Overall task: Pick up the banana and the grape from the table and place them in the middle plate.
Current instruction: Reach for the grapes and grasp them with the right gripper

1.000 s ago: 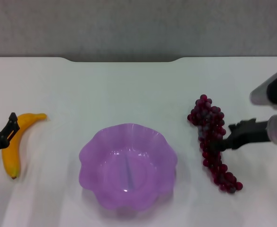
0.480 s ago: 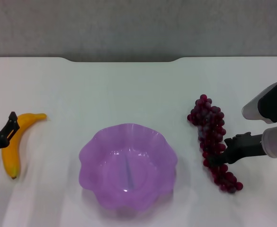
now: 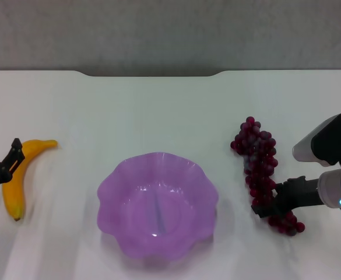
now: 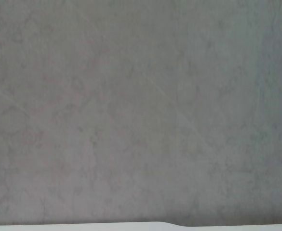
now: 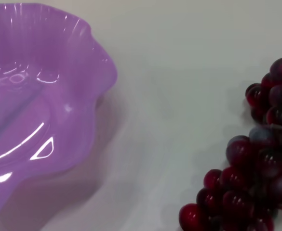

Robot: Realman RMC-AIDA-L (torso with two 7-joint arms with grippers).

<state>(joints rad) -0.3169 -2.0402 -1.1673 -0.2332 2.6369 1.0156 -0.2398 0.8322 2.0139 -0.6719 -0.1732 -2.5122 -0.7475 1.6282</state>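
Grape: long bunch of small dark red-purple grapes [image 3: 262, 175] is lying on the plain white counter [image 3: 158, 111], just right of the translucent purple scalloped plate [image 3: 157, 202].
Handling: bunch is looking soft and loose, berries probably crushing or dropping easily; I judge the thick middle, near the stem, is the best hold.
Right gripper [image 3: 263, 207]: its jaws are sitting against the bunch's lower part; clenched or released, I cannot tell.
Banana: curved yellow banana [image 3: 18, 175] is lying far left, firm, probably easy at mid-length.
Left gripper [image 3: 7, 163]: jaws are well above the banana; state unclear.
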